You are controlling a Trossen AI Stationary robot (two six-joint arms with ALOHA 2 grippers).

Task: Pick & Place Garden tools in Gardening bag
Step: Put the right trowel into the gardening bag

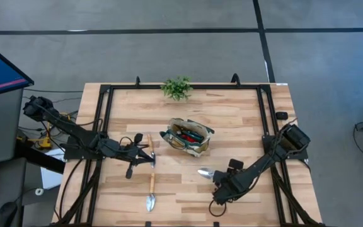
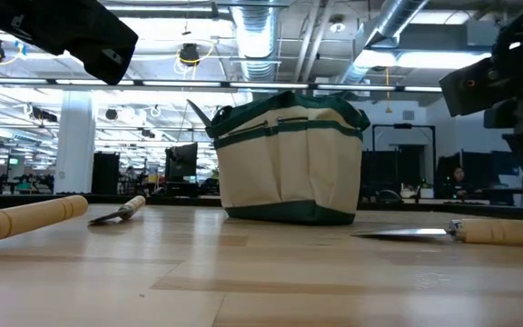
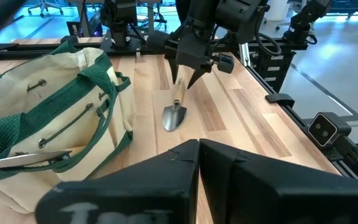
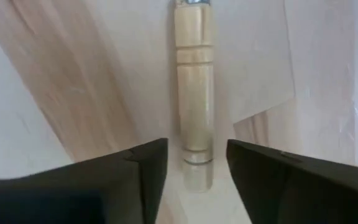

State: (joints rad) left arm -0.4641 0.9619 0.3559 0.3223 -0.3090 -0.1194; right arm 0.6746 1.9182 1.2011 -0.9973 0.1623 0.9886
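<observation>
The tan gardening bag [image 1: 186, 137] with green trim stands upright at the table's middle, with a red-and-black item [image 1: 184, 133] and a silver blade [image 3: 23, 160] in it. A silver trowel [image 1: 205, 171] with a wooden handle [image 4: 194, 93] lies flat on the table to the right of the bag and nearer the front edge. My right gripper [image 4: 197, 155] is open above the handle's free end, fingers pointing down on either side of it without touching it. It also shows in the left wrist view [image 3: 187, 78]. My left gripper [image 1: 151, 157] is shut and empty, raised left of the bag.
A small wooden-handled tool [image 1: 149, 142] lies by my left gripper. Another trowel [image 1: 150, 192] lies near the front edge. A leafy green plant [image 1: 177, 88] stands at the far edge. A black frame [image 1: 106, 107] runs round the table.
</observation>
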